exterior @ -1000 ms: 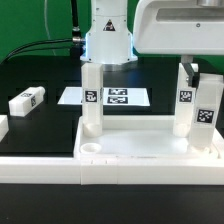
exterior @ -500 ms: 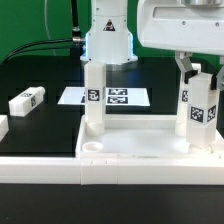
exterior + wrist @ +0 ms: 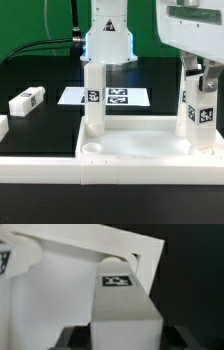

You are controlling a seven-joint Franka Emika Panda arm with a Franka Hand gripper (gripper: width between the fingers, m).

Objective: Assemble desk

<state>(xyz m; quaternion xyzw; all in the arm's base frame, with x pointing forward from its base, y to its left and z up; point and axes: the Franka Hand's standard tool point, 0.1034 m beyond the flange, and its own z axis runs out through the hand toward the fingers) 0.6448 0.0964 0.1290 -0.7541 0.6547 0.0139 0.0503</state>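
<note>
At the tabletop's (image 3: pixel 140 150) corner on the exterior view's right, gripper (image 3: pixel 202 84) sits over an upright leg (image 3: pixel 207 114), fingers (image 3: pixel 74 339) clamped on its sides. Leg's long axis is vertical, straight below the fingers, foot at the slab. Next move likely works about that axis.

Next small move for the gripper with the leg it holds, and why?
Probably twist the held leg down into the tabletop corner: the gripper clasps it upright at the exterior view's right, beside a standing leg; whether it is seated isn't visible.
</note>
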